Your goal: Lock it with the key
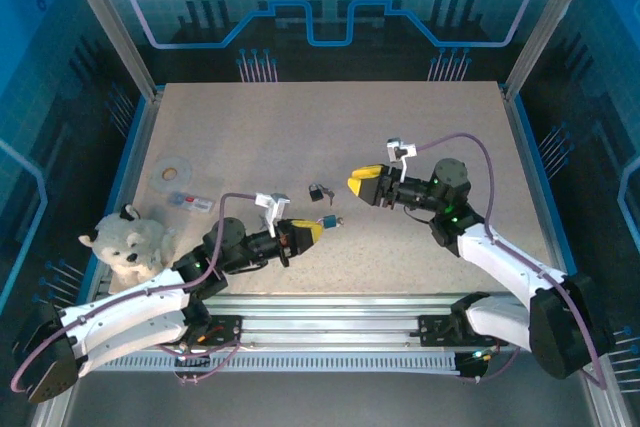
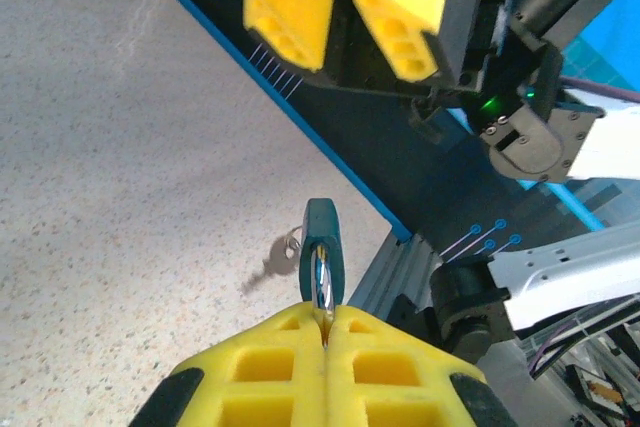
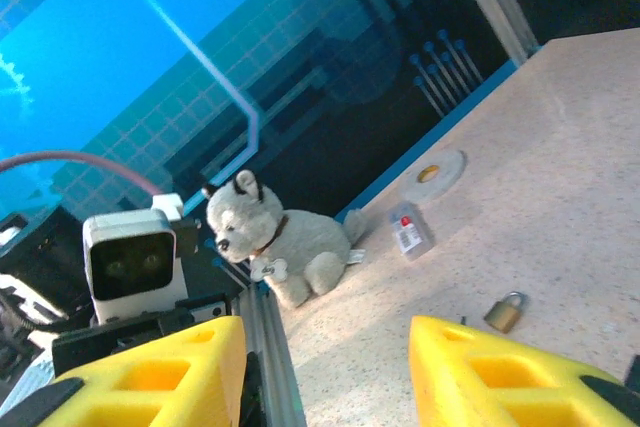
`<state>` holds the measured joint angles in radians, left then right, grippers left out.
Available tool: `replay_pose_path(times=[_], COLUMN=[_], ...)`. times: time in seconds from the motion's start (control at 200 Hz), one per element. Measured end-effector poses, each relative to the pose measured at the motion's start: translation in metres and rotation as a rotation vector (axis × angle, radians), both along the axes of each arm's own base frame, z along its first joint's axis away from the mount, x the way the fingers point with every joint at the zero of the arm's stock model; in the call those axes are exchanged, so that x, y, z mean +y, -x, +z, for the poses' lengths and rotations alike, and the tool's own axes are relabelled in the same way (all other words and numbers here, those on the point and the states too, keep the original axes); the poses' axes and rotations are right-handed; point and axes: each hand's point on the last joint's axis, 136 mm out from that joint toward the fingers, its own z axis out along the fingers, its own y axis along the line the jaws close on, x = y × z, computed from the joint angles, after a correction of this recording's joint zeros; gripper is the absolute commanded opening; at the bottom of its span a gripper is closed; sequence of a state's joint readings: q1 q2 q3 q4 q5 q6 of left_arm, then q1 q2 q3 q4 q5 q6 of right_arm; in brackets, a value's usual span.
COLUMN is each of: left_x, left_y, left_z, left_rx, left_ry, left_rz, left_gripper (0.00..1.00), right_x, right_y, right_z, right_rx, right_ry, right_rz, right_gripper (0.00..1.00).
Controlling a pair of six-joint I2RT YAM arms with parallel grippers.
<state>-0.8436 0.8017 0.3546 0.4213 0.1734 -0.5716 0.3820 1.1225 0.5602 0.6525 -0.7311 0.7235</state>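
My left gripper is shut on the silver shackle of a teal padlock, held well above the table. A small key on a ring hangs at the padlock's far end. My right gripper is open with nothing between its fingers. It hovers a short way beyond the teal padlock and faces it, and its yellow fingers show at the top of the left wrist view. A second, brass padlock lies on the table between the two grippers.
A grey plush dog sits at the table's near left edge. Beyond it lie a small clear box and a tape roll. The aluminium rail runs along the near edge.
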Motion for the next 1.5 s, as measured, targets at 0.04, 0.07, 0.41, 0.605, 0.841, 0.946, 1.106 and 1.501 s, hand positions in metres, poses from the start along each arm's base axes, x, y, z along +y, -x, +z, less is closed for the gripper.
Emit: replay_pose_path(times=[0.04, 0.07, 0.41, 0.605, 0.841, 0.946, 1.106, 1.501], left_x=[-0.001, -0.001, -0.011, -0.018, -0.027, -0.031, -0.035, -0.035], left_y=[-0.002, -0.003, -0.018, -0.031, -0.042, -0.045, -0.05, -0.055], left_z=[-0.005, -0.009, -0.015, -0.019, -0.011, -0.005, -0.012, -0.007], left_rx=[0.017, 0.027, 0.112, 0.2, 0.265, 0.278, 0.329, 0.361], left_ry=[-0.014, -0.021, -0.038, -0.012, 0.029, 0.049, 0.064, 0.108], left_rz=[0.002, 0.002, -0.001, -0.001, -0.015, -0.028, -0.038, -0.041], left_gripper=[0.0, 0.0, 0.0, 0.0, 0.0, 0.0, 0.0, 0.0], right_x=[-0.005, -0.009, -0.027, -0.031, -0.032, -0.032, -0.032, -0.028], right_y=[-0.003, -0.005, -0.008, -0.004, 0.003, 0.006, 0.01, 0.01], right_z=[-0.003, -0.006, -0.038, -0.05, -0.056, -0.058, -0.052, -0.062], right_rx=[0.013, 0.02, 0.126, 0.144, 0.136, 0.136, 0.113, 0.149], right_ry=[-0.001, -0.002, 0.0, 0.0, -0.012, -0.018, -0.04, -0.05], right_rz=[-0.02, -0.034, -0.092, -0.09, -0.08, -0.07, -0.051, -0.014], right_gripper=[0.49, 0.49, 0.6, 0.6, 0.59, 0.56, 0.52, 0.47])
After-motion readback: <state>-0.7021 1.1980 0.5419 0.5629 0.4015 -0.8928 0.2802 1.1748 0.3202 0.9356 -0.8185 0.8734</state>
